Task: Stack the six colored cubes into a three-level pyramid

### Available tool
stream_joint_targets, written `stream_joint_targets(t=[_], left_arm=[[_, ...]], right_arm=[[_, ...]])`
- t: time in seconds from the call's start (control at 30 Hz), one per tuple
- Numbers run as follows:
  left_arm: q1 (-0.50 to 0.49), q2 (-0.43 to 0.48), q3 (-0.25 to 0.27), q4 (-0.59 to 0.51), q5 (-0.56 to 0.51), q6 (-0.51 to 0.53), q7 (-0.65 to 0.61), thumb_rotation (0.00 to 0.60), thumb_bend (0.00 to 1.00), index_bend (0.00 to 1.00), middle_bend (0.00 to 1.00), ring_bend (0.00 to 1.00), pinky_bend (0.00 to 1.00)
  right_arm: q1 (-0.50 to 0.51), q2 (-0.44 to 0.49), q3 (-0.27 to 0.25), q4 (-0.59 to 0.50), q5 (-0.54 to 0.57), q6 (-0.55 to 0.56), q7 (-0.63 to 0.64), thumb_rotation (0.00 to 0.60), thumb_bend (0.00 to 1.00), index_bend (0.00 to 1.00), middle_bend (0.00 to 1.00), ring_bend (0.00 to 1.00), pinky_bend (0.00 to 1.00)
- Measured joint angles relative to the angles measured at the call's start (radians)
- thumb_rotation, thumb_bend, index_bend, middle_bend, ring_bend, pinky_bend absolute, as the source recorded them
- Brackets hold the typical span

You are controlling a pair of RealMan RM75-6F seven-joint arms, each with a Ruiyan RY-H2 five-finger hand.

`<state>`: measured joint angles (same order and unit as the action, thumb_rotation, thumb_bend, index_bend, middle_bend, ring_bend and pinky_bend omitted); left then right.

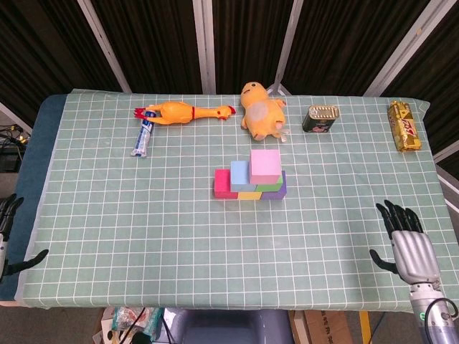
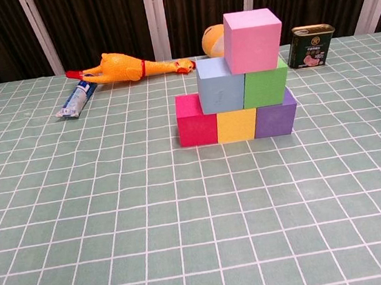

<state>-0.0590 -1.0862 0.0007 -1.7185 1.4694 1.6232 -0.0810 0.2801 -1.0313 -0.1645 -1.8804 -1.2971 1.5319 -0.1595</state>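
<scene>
Showing no readable label: tin can (image 2: 313, 45), blue tube (image 2: 77, 100).

A table covered with a green cloth with white squares (image 1: 143, 215) holds everything. In the middle, a red cube (image 2: 196, 119), a yellow cube (image 2: 236, 125) and a purple cube (image 2: 274, 113) sit side by side, touching. Far back lie a yellow rubber chicken (image 1: 183, 112), a blue and white tube (image 1: 143, 136), a yellow stuffed duck (image 1: 262, 110), a small tin can (image 1: 321, 118) and a gold wrapped bar (image 1: 404, 126).
</scene>
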Motion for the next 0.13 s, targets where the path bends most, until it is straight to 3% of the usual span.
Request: stream_joint_targets(t=[0.13], left_arm=[[0.012, -0.005, 0.008, 0.024, 0.001, -0.012, -0.002, 0.600, 0.11, 0.00, 0.00, 0.00, 0.03]], right_arm=[[-0.060, -0.032, -0.013, 0.092, -0.093, 0.056, 0.056, 0.600, 0.31, 0.00, 0.00, 0.00, 0.00]])
